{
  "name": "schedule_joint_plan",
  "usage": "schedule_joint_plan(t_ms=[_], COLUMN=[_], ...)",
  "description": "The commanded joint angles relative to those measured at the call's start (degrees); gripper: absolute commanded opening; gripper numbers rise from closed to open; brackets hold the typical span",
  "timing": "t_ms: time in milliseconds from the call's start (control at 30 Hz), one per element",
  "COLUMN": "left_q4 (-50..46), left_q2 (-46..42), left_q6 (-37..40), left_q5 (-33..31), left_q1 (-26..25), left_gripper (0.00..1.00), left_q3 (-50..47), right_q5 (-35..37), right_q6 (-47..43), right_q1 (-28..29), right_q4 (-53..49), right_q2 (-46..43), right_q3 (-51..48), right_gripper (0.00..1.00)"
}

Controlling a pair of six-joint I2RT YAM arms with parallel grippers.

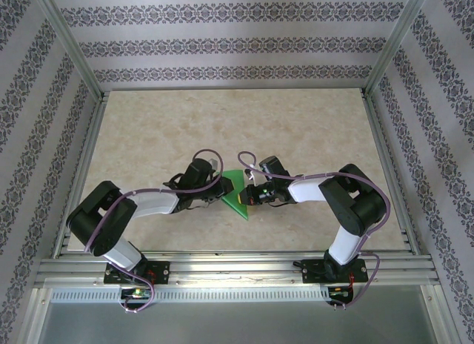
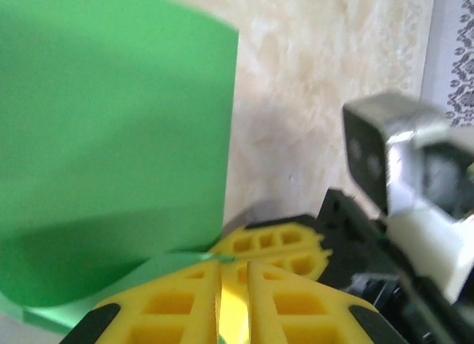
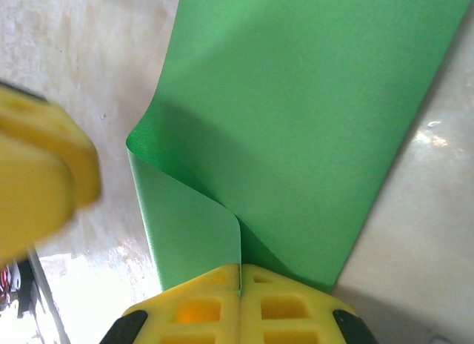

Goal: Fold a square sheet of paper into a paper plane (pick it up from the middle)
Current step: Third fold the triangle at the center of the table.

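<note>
- Your left arm (image 1: 148,203) is reaching in from its base at the near left, elbow pushed out to the side, forearm lying low and pointing right toward mid-table
- Your right arm (image 1: 315,188) is mirroring it, elbow jutting out to the right and forearm angling left, so the two wrists are facing each other just apart
- Your left gripper (image 1: 224,190) (image 2: 233,264) is standing slightly parted, with a narrow slit showing between its yellow fingers; an edge of the paper is lying right at their tips, not clamped as far as you can see
- Your right gripper (image 1: 254,196) (image 3: 239,268) is pressing its yellow fingers flat together and pinching a fold of the square sheet of paper (image 1: 235,187) (image 2: 111,136) (image 3: 296,114)
- The bright green sheet is sitting between the two grippers at the middle of the table, folded over on itself, one layer curling up toward the right gripper's pinch while the rest is lying flat; from above it is reading as a rough triangle
- The table (image 1: 296,129) is showing a pale marbled beige top with patches of glare near the right gripper
- Walls (image 1: 222,44) with bands of dark floral pattern are closing in the far end and both sides, and aluminium rails (image 1: 222,266) are running along the near edge where the bases are bolted
</note>
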Motion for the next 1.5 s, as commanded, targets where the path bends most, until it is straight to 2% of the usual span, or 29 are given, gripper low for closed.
schedule_joint_plan(t_ms=[0, 133, 467, 1300, 1467], left_q4=[-5.65, -7.28, -12.58, -13.87, -13.94], left_q2=[2.68, 7.65, 13.89, 14.26, 14.16], left_q6=[3.08, 4.21, 6.26, 7.55, 7.59], left_q5=[-0.24, 2.92, 3.78, 3.42, 3.52], left_q1=[2.79, 3.73, 3.72, 3.76, 3.76], left_gripper=[0.18, 0.17, 0.16, 0.14, 0.14], left_q3=[3.55, 8.11, 10.59, 10.09, 10.0], right_q5=[3.8, 3.54, 3.0, 3.14, 3.96], right_q6=[-0.57, -0.52, -0.21, -0.65, -0.88], right_q1=[-0.23, -0.21, -0.21, 0.35, 0.58], right_q4=[-1.05, -1.16, -0.81, -0.53, 0.16], right_q2=[2.42, 2.49, 2.25, -0.45, -4.58], right_q3=[-1.54, -1.37, -1.19, -0.57, -1.8], right_gripper=[0.0, 0.0, 0.0, 0.0, 0.0])
